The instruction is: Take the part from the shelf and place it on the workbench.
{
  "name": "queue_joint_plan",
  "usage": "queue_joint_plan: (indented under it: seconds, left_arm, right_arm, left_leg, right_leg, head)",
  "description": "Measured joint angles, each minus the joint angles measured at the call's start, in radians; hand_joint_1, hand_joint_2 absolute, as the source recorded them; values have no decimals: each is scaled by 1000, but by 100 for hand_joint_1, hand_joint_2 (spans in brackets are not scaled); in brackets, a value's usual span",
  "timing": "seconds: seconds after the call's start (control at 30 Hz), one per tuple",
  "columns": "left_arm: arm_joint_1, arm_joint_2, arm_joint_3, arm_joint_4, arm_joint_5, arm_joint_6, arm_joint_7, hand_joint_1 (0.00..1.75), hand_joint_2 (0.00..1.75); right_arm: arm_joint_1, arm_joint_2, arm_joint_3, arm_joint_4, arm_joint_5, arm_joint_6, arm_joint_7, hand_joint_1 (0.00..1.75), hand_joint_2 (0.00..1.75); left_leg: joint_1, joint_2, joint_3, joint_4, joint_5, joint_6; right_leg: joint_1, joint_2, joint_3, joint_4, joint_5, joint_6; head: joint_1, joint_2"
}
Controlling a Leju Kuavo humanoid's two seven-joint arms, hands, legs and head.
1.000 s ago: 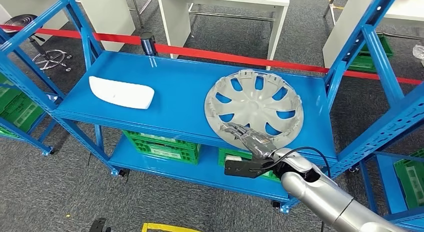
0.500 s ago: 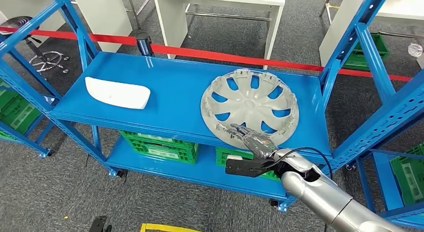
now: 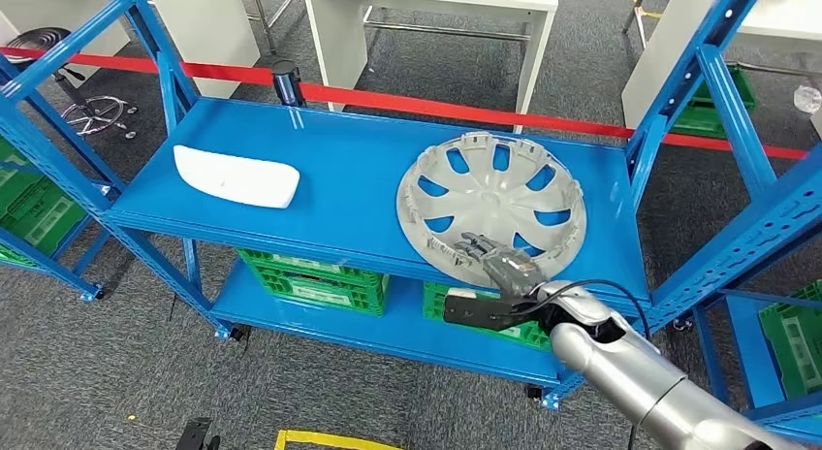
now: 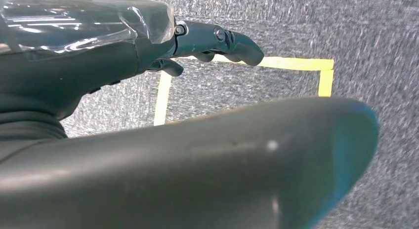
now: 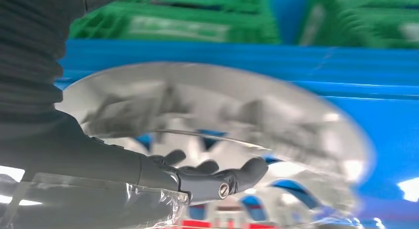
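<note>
Right fingers [image 3: 482, 248] lie stretched over the near rim of the hubcap [image 3: 492, 204], tips reaching onto its inner face; right wrist view shows them [image 5: 217, 177] extended along the silver surface, thumb side hidden. Whether they clamp the rim or just rest on it: cannot tell. Right hand [image 3: 499, 263] sits at the shelf's [image 3: 339, 178] front edge, silver forearm running down to the lower right of the head view, a black cable looping over the wrist.

Hubcap: silver, spoked, hollow side up, flat on the right half of the blue shelf's top deck, near rim close to the front edge. Blurred in the right wrist view [image 5: 222, 120].

Left hand [image 4: 148, 41] hangs over grey carpet; fingers [image 4: 232, 41] lightly curled, apart, nothing in them. Yellow tape [image 4: 296, 63] on the floor beneath.

White part [image 3: 236, 177] lies on the left half of the same deck, well apart from the hubcap. Green crates [image 3: 315, 280] on the lower deck. Red tape barrier [image 3: 465, 111] runs behind the shelf, white tables [image 3: 426, 14] beyond
</note>
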Motion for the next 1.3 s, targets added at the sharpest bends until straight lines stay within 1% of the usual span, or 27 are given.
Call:
queue_joint_plan:
  seconds: [0.07, 0.13, 0.17, 0.23, 0.27, 0.3, 0.33, 0.4, 0.43, 0.5, 0.6, 0.63, 0.67, 0.73, 0.77, 0.8, 0.83, 0.9, 0.93, 0.97, 1.03, 1.1, 1.13, 1.17, 1.23, 1.27, 1.3]
  left_arm:
    - [1, 3, 0, 0, 8, -2, 2, 0, 0]
    - [1, 6, 0, 0, 18, -2, 1, 0, 0]
    - [2, 7, 0, 0, 23, 1, -2, 0, 0]
    - [4, 6, 0, 0, 33, 11, -9, 0, 0]
    - [6, 5, 0, 0, 35, 15, -11, 0, 0]
    - [7, 3, 0, 0, 37, 17, -13, 0, 0]
    - [9, 2, 0, 0, 38, 19, -14, 0, 0]
    - [9, 1, 0, 0, 38, 21, -15, 0, 0]
    - [9, 2, 0, 0, 37, 19, -15, 0, 0]
    - [7, 4, 0, 0, 31, 12, -11, 0, 0]
    - [4, 10, 0, 0, 22, 0, -4, 0, 0]
    - [2, 10, 0, 0, 21, -2, -2, 0, 0]
    - [0, 11, 0, 0, 20, -3, -2, 0, 0]
    - [-1, 11, 0, 0, 19, -4, -1, 0, 0]
    - [-1, 11, 0, 0, 19, -4, -1, 0, 0]
    - [-1, 10, 0, 0, 18, -4, -1, 0, 0]
    - [-1, 10, 0, 0, 17, -4, -1, 0, 0]
    - [-1, 10, 0, 0, 15, -4, -1, 0, 0]
    - [-2, 10, 0, 0, 14, -4, -1, 0, 0]
    - [-1, 11, 0, 0, 13, -3, -1, 0, 0]
    - [0, 11, 0, 0, 14, 4, -3, 0, 0]
    - [1, 10, 0, 0, 20, 13, -9, 0, 0]
    - [1, 9, 0, 0, 22, 15, -11, 0, 0]
    - [2, 9, 0, 0, 23, 14, -13, 0, 0]
    - [3, 11, 0, 0, 22, 6, -13, 0, 0]
    - [4, 12, 0, 0, 21, 2, -12, 0, 0]
    - [5, 13, 0, 0, 21, 0, -11, 0, 0]
  right_arm:
    - [-13, 7, 1, 28, 33, 2, 13, 0, 175]
    - [-27, 14, 2, 53, 65, 5, 24, 0, 175]
    - [-34, 18, 3, 65, 79, 7, 29, 0, 175]
    - [-43, 22, 6, 89, 101, 13, 35, 0, 175]
    - [-45, 23, 7, 100, 109, 15, 37, 0, 175]
    - [-45, 24, 8, 109, 114, 17, 38, 0, 175]
    - [-46, 25, 9, 117, 117, 18, 38, 0, 175]
    - [-52, 27, 9, 127, 122, 19, 39, 0, 175]
    - [-56, 28, 8, 131, 126, 20, 40, 0, 175]
    - [-60, 31, 8, 139, 138, 24, 45, 0, 175]
    - [-61, 35, 5, 150, 158, 28, 50, 0, 175]
    - [-63, 36, 4, 153, 162, 29, 51, 0, 175]
    - [-65, 36, 2, 157, 165, 30, 51, 0, 175]
    - [-66, 36, 0, 168, 169, 36, 52, 0, 175]
    - [-64, 35, 0, 173, 171, 38, 53, 0, 175]
    - [-62, 35, -1, 178, 173, 40, 54, 0, 175]
    - [-62, 34, -1, 181, 174, 40, 54, 0, 175]
    - [-64, 34, -4, 186, 175, 40, 54, 0, 175]
    - [-65, 34, -5, 187, 175, 41, 54, 36, 175]
    - [-66, 35, -7, 189, 175, 41, 54, 78, 175]
    - [-68, 36, -10, 191, 176, 43, 54, 161, 175]
    - [-69, 37, -14, 193, 176, 42, 49, 168, 175]
    - [-70, 39, -16, 193, 176, 41, 47, 168, 175]
    - [-71, 41, -19, 193, 176, 39, 45, 168, 175]
    - [-72, 44, -22, 194, 176, 37, 45, 168, 175]
    - [-71, 45, -23, 194, 176, 37, 45, 167, 175]
    - [-71, 45, -23, 195, 176, 36, 45, 168, 175]
  left_leg:
    - [3, 0, -4, 3, -1, -8]
    - [7, 0, -24, 43, -28, -19]
    - [9, 0, -48, 94, -57, -25]
    - [12, 0, -114, 235, -118, -32]
    - [13, 0, -138, 285, -132, -32]
    - [14, 0, -146, 299, -127, -32]
    - [14, 0, -133, 270, -104, -29]
    - [11, -1, -65, 132, -38, -18]
    - [8, -1, -32, 67, -17, -11]
    - [2, -1, -2, 8, -8, -3]
    - [2, 1, 7, -11, 2, 8]
    - [4, 1, 10, -20, 8, 15]
    - [6, 2, 14, -27, 13, 19]
    - [4, 1, 11, -29, 16, 23]
    - [3, 1, 10, -28, 16, 23]
    - [3, 1, 9, -27, 16, 23]
    - [4, 0, 9, -24, 15, 22]
    - [5, -1, 8, -16, 11, 17]
    - [3, -1, 5, -9, 8, 13]
    - [1, -1, 1, -4, 5, 8]
    - [-1, -1, -4, 1, 3, 1]
    - [2, -1, -7, 8, -3, -6]
    - [4, -1, -16, 26, -16, -12]
    - [7, -1, -34, 67, -41, -18]
    - [11, 0, -95, 200, -104, -27]
    - [13, 0, -125, 263, -127, -30]
    - [14, 0, -141, 296, -133, -31]
  right_leg:
    - [0, 1, -2, -1, 4, -12]
    - [-5, 2, -1, -3, 7, -20]
    - [-7, 2, -1, -4, 7, -23]
    - [-6, 1, -2, -4, 7, -26]
    - [-5, 1, -2, -3, 7, -26]
    - [-4, 1, -1, -3, 7, -26]
    - [-3, 2, -1, -3, 7, -26]
    - [-1, 4, 1, -4, 7, -25]
    - [1, 5, 1, -4, 8, -25]
    - [3, 6, -2, -4, 10, -21]
    - [2, 4, -8, -3, 10, -9]
    - [2, 4, -19, 16, -2, -8]
    - [1, 3, -40, 58, -22, -9]
    - [1, 3, -104, 194, -77, -14]
    - [0, 3, -131, 252, -95, -12]
    - [0, 3, -143, 278, -98, -7]
    - [-1, 3, -133, 258, -85, 1]
    - [-4, 0, -66, 123, -33, 17]
    - [-4, -1, -33, 57, -12, 17]
    - [-4, -2, -12, 15, 0, 12]
    - [1, 0, -2, -2, 4, -2]
    - [-3, 1, -2, -3, 6, -12]
    - [-5, 1, 0, -3, 7, -18]
    - [-8, 1, 1, -4, 8, -22]
    - [-7, 1, 1, -4, 8, -25]
    - [-7, 1, 0, -4, 8, -25]
    - [-7, 1, 1, -4, 8, -25]
  head:
    - [0, 0]
    - [-2, 0]
    - [-4, 0]
    - [-6, 0]
    - [-6, 0]
    - [-6, 0]
    - [-6, 0]
    - [-6, 0]
    - [-6, 0]
    - [-6, 0]
    - [-5, 0]
    - [-4, 0]
    - [-4, 0]
    - [-3, 0]
    - [-3, 0]
    - [-3, 0]
    - [-3, 0]
    - [-3, 0]
    - [-2, 0]
    - [-3, 0]
    - [-3, 0]
    - [-4, 0]
    - [-5, 0]
    - [-6, 0]
    - [-9, 0]
    - [-9, 0]
    - [-9, 0]
